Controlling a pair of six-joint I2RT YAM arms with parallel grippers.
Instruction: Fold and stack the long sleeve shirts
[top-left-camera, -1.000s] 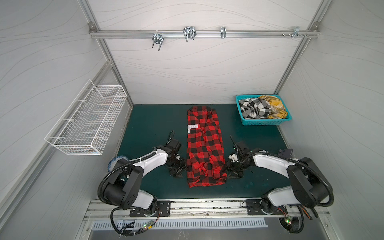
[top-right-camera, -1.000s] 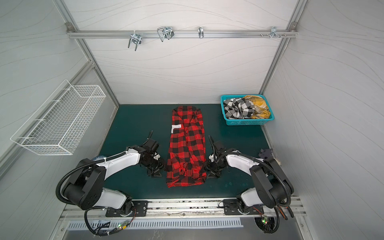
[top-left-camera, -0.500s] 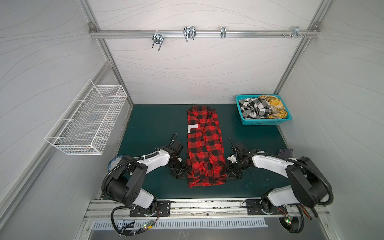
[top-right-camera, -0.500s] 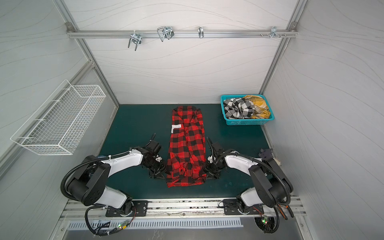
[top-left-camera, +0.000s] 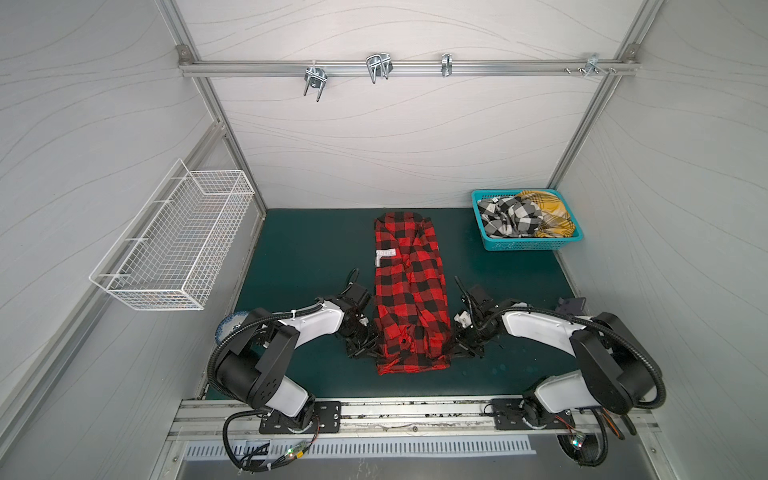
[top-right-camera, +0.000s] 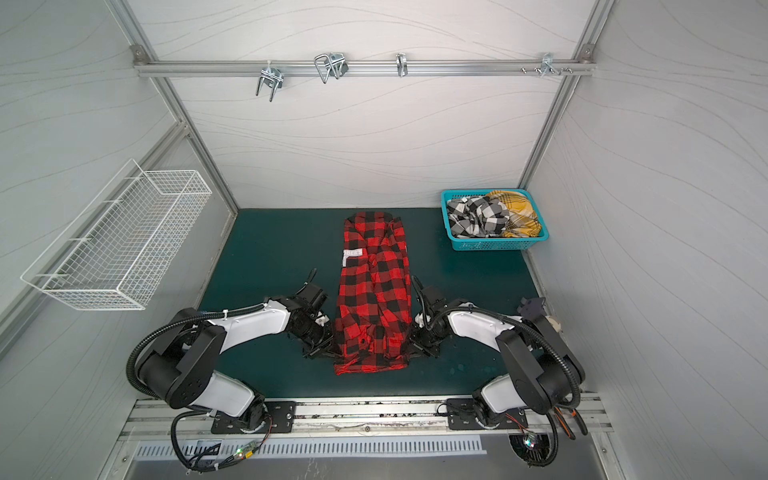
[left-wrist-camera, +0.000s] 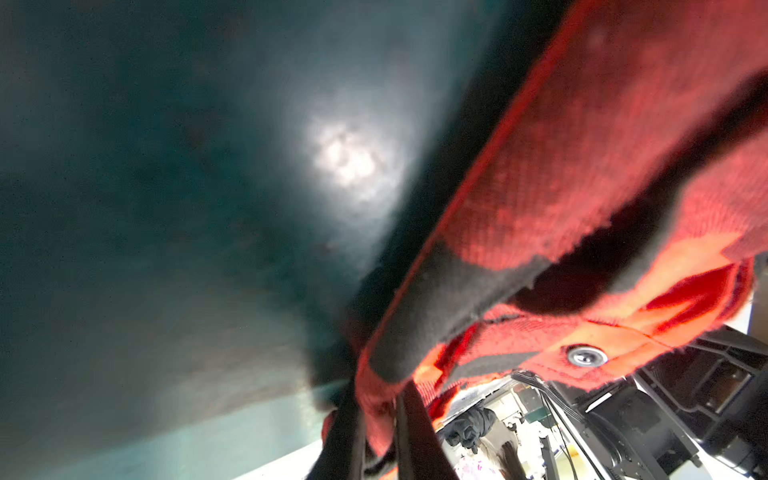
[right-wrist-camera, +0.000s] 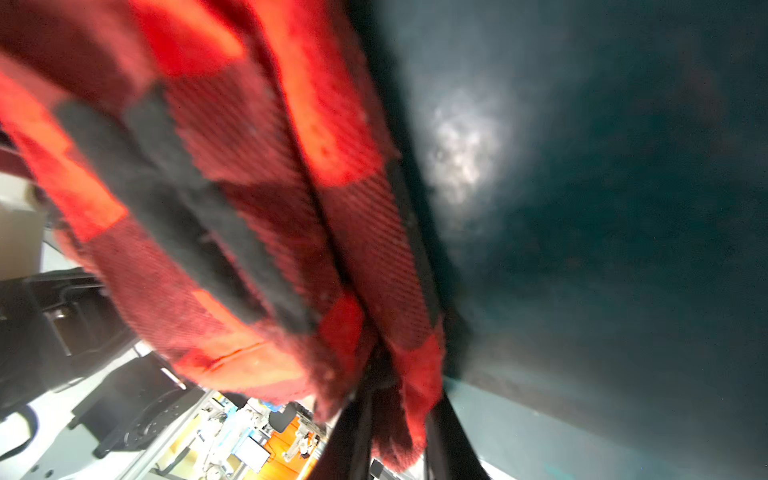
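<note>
as left tool (top-left-camera: 372, 352) and right tool (top-left-camera: 454, 350) pinch opposite edges, shirt (top-left-camera: 409, 291) lies centred.

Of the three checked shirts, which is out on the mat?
The red-and-black shirt lies lengthwise on the mat; the black-and-white shirt and yellow shirt sit bunched in the teal basket.

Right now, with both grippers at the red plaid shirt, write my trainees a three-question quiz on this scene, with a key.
1. True or false: the red-and-black shirt lies outside the teal basket.
2. The left gripper and right gripper are: A open above it; B shut on its side edges; C inside the basket.
3. How many shirts are in the basket?
Key: 1 true; 2 B; 3 two, the black-and-white shirt and the mustard shirt.
</note>
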